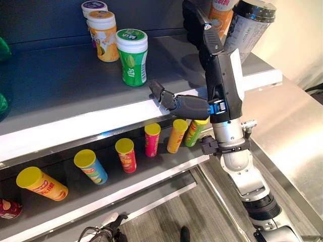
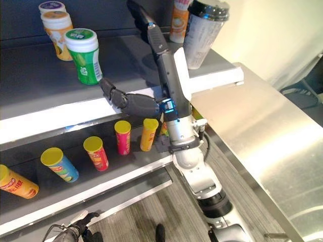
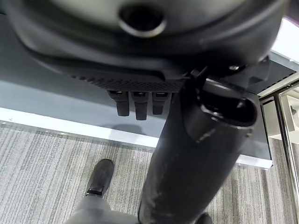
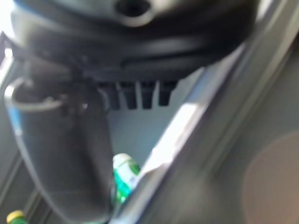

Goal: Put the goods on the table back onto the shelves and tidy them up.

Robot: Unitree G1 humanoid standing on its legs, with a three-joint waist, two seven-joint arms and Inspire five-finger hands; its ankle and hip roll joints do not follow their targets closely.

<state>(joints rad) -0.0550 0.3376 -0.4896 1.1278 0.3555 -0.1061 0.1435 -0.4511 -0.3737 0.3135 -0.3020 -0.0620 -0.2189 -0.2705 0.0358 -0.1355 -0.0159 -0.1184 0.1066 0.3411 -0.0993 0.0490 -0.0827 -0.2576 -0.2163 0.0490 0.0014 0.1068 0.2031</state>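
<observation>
My right hand reaches up over the upper shelf, open and holding nothing. Its straight fingers point at the back right, beside a tall dark tumbler and an orange can. The thumb sticks out leftward at the shelf's front edge, just right of a green-lidded bottle, which also shows past the thumb in the right wrist view. My left hand hangs low over the floor, fingers relaxed and empty.
An orange-labelled jar and a purple one stand behind the green bottle. On the lower shelf lie several yellow-lidded chip cans, plus a red pack at the far left. A steel table runs along the right.
</observation>
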